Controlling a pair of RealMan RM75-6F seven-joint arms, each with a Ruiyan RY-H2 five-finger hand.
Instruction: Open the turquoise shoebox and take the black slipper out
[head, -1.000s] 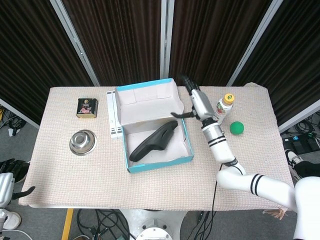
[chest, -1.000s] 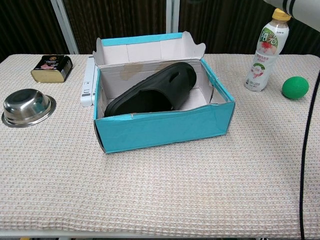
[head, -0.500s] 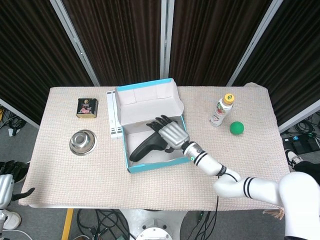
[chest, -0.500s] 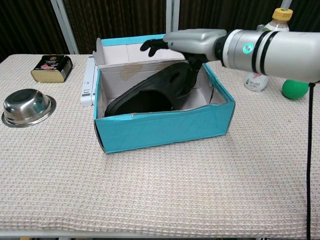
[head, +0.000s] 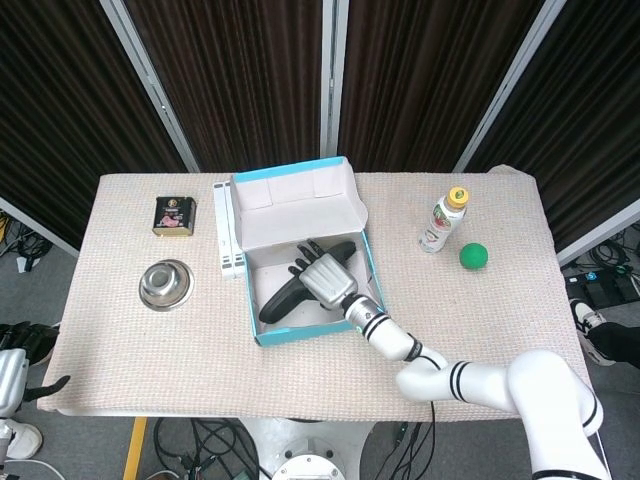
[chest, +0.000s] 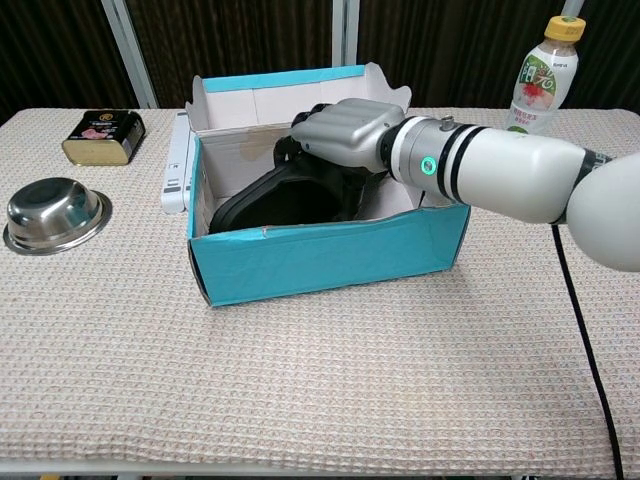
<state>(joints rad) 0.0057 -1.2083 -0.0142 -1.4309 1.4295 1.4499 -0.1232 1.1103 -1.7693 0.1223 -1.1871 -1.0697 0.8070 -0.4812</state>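
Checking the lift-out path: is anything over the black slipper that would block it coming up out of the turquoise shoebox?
Nothing visible. The turquoise shoebox is open, with only the right hand on the black slipper.

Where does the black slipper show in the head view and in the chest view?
Head view: the black slipper lies diagonally inside the turquoise shoebox, just left of picture centre, partly under the right hand.
Chest view: the slipper sits in the upper middle, behind the box's front wall, the hand over it.
Shared landmark: the steel bowl, left of the box in both.
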